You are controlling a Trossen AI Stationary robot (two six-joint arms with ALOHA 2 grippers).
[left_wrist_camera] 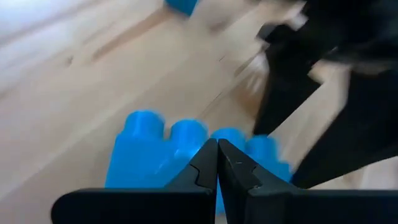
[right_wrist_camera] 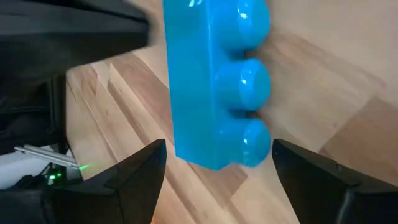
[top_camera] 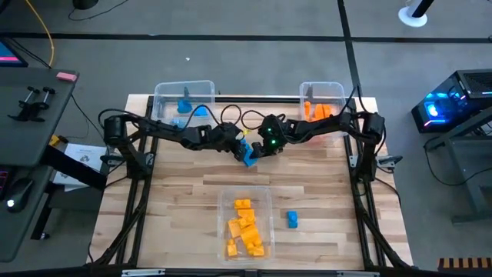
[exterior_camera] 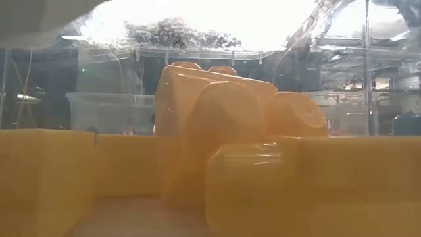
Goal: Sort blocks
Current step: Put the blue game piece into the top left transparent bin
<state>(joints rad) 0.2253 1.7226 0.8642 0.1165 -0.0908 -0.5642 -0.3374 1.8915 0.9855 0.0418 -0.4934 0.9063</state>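
A blue row of blocks (top_camera: 249, 157) with several studs sits at the table's middle, between both grippers. My left gripper (top_camera: 241, 148) reaches it from the left, fingers shut (left_wrist_camera: 217, 148), the row's studs (left_wrist_camera: 144, 124) facing away from them. My right gripper (top_camera: 261, 148) comes from the right and is open (right_wrist_camera: 219, 148), one finger on either side of the row (right_wrist_camera: 211, 81) and apart from it. A single loose blue block (top_camera: 292, 219) lies flat on the table near the near edge. My left gripper is shut at the blue row's side opposite the studs (left_wrist_camera: 186, 168), about the middle of its length. Its fingers come slanting down from the table's left. The fingers themselves hide the place of contact, so the kind of hold cannot be told. Whether the row is lifted clear does not show.
A clear bin (top_camera: 184, 100) at the far left holds blue blocks. Another bin (top_camera: 321, 98) at the far right holds orange ones. A third bin (top_camera: 265, 192) near the near edge holds yellow-orange blocks (exterior_camera: 217, 131), which fill the low view. Bare wood lies on both sides.
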